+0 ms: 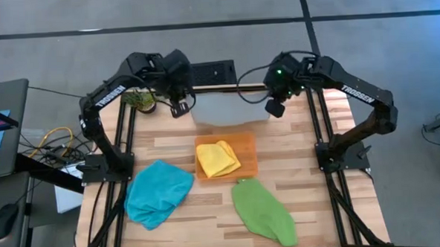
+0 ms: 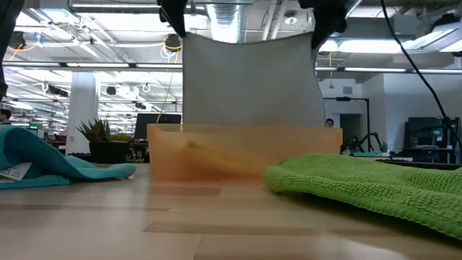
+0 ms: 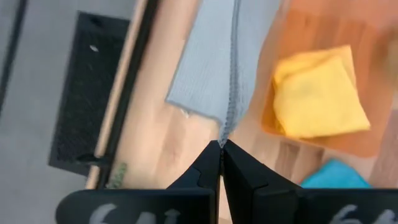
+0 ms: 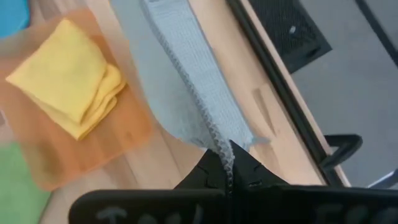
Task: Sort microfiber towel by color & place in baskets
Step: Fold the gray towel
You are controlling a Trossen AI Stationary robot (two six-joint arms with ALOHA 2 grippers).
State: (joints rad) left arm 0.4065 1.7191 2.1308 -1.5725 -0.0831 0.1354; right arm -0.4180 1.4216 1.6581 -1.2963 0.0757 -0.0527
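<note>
Scene: we see both arms hold a grey towel (image 1: 230,108) stretched between them, raised at the far edge of the wooden surface (image 1: 313,209).
Left gripper (image 3: 221,149): fingers pinched tight on one top corner of the grey towel.
Right gripper (image 4: 229,163): fingers clamped on the other top corner.
Towel axis: its long edge runs from arm to arm, and in the low view the cloth hangs like a curtain behind the orange tray (image 2: 245,152).
Tray: just in front of the hanging towel, near the middle of the surface, with a folded yellow towel (image 1: 217,158) inside.
Nearer arm: neither, we judge; the tray lies about midway between them.
Still loose: blue towel (image 1: 158,192) beside the tray, green towel (image 1: 263,211) at its front corner.
</note>
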